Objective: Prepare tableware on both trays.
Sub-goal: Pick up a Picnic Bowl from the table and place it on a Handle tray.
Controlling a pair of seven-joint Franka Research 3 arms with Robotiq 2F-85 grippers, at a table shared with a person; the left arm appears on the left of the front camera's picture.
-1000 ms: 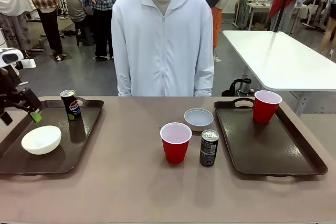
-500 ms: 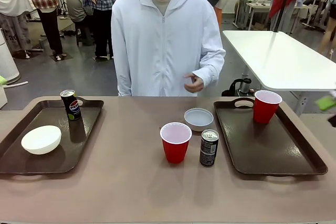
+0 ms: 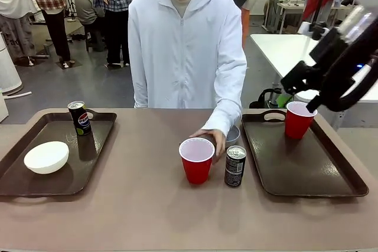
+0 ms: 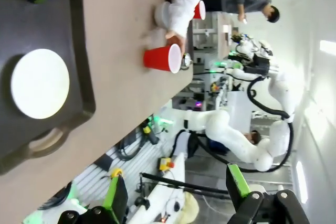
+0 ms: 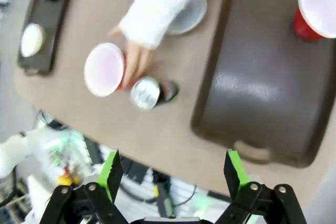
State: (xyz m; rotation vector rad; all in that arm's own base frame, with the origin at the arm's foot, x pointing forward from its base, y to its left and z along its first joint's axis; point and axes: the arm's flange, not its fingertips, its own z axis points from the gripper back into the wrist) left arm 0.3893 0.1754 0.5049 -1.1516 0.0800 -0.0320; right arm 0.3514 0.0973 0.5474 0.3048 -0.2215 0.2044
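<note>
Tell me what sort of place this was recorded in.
Most likely a robotics lab or open workshop hall, not a dining room. Behind the person stand a white work table and other people on a bare grey floor; cables and gear show beneath the brown table in the left wrist view.

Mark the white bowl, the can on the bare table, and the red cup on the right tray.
white bowl (image 3: 46, 156), front view, middle of its inside.
can (image 3: 235, 172), front view, side wall.
red cup (image 3: 297, 127), front view, outer wall.
</note>
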